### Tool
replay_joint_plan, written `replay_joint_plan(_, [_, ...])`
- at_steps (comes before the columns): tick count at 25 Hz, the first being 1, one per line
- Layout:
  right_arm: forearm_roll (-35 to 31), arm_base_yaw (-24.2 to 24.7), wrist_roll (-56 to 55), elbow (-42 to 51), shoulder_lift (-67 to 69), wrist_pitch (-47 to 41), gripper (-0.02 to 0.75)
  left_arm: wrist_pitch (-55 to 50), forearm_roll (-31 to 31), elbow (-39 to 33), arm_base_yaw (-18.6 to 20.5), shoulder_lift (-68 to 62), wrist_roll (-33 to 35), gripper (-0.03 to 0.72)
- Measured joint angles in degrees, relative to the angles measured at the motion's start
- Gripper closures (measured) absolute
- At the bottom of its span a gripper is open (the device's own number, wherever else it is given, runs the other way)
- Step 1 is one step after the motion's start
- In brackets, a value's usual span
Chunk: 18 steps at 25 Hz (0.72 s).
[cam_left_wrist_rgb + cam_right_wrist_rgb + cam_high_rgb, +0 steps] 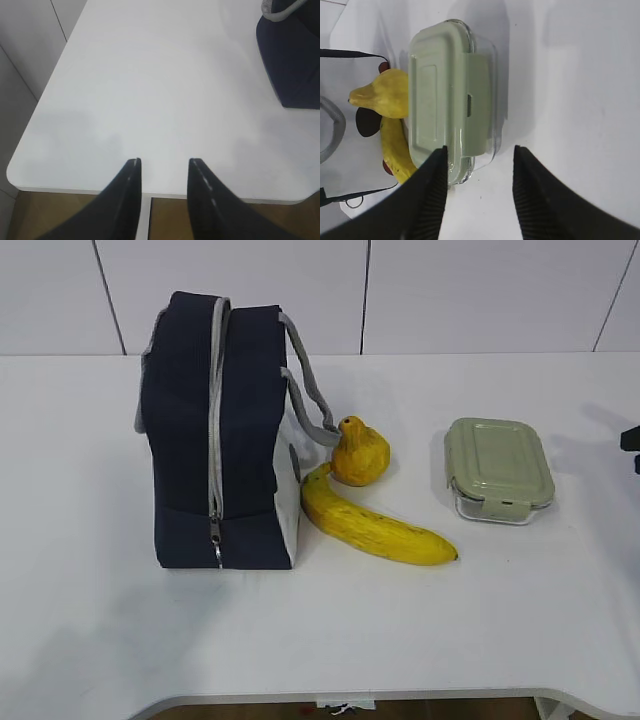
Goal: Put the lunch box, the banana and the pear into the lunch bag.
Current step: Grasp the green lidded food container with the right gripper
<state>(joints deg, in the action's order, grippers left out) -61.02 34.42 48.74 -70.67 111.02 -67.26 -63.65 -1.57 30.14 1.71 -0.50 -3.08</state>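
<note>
Not finding any readable text, labels, brands, numbers or signs in any view. Seeing only a plain lid on the lunch box, bare navy fabric on the lunch bag, and unmarked skin on the banana and the pear.
</note>
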Motion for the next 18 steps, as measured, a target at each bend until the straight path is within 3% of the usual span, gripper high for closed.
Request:
replay_joint_plan(5, [-0.1, 0.0, -0.6, 0.0, 0.0, 0.0, 0.379, 0.0, 0.0, 0.0, 0.0, 0.0, 0.0, 0.449])
replay_joint_plan(12, [-0.7, 0.0, -0.9, 0.0, 0.0, 0.1, 0.15, 0.0, 0.0, 0.0, 0.0, 0.0, 0.0, 0.448])
replay_joint_plan(18, [-4.4, -0.6, -0.9, -2.3, 3.9, -0.1, 0.128, 0.0, 0.0, 0.0, 0.0, 0.0, 0.0, 0.448])
